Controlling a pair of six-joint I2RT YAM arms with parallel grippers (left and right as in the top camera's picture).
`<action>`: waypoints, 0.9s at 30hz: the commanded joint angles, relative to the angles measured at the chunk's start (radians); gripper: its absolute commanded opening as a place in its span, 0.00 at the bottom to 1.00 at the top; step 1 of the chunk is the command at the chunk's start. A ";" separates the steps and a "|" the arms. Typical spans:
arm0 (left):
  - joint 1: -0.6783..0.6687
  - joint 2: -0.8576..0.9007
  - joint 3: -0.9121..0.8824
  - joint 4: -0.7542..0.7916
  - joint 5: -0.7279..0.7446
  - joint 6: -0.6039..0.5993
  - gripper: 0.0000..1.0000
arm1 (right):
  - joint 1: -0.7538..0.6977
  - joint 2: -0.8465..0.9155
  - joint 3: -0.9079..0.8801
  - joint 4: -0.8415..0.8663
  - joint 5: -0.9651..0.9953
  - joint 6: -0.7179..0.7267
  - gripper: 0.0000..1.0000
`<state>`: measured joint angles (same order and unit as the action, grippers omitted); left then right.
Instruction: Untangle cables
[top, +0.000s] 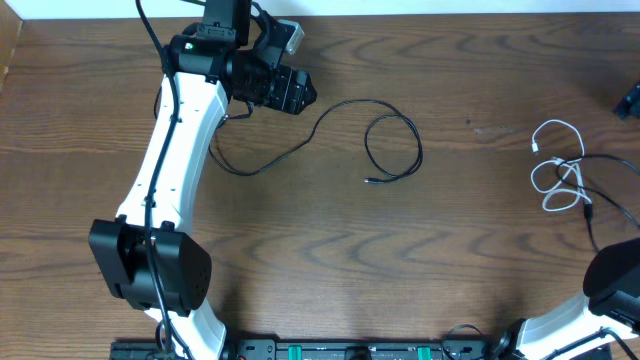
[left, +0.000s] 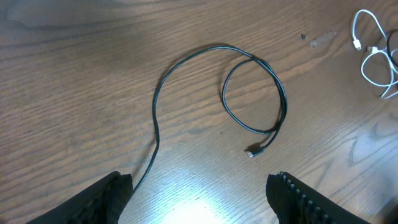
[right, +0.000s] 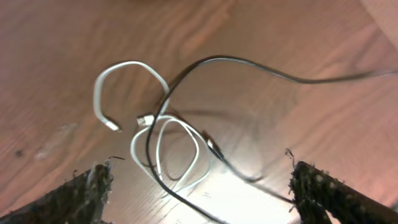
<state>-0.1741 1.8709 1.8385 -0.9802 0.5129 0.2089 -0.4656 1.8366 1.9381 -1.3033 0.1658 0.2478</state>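
A long black cable (top: 330, 120) lies on the wooden table, curving from near the left arm into one loop (top: 394, 146) with its small plug (top: 370, 181) at the end. It also shows in the left wrist view (left: 252, 93). My left gripper (left: 199, 199) is open and empty, just behind this cable's near end; from overhead it sits at the back left (top: 285, 90). At the right, a short white cable (top: 558, 170) is tangled with a second black cable (top: 592, 205). My right gripper (right: 199, 196) is open and hovers over that tangle, white cable (right: 158, 146) crossed by the black cable (right: 186, 71).
The left arm (top: 170, 160) stretches from the front left to the back left. The right arm's base (top: 615, 280) is at the front right corner. A dark part (top: 630, 100) shows at the right edge. The table's back edge (top: 450, 8) runs along the top.
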 joint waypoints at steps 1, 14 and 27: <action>0.000 -0.001 -0.009 0.010 -0.016 -0.001 0.75 | 0.006 -0.041 0.012 0.015 -0.170 -0.099 0.98; 0.039 -0.145 0.097 -0.017 -0.249 -0.259 0.75 | 0.233 -0.055 0.012 0.029 -0.368 -0.359 0.93; 0.238 -0.171 0.097 -0.114 -0.297 -0.390 0.75 | 0.546 0.055 -0.036 0.210 -0.461 -0.465 0.89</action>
<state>0.0338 1.6947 1.9255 -1.0752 0.2619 -0.1547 0.0059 1.8206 1.9209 -1.1336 -0.2737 -0.1604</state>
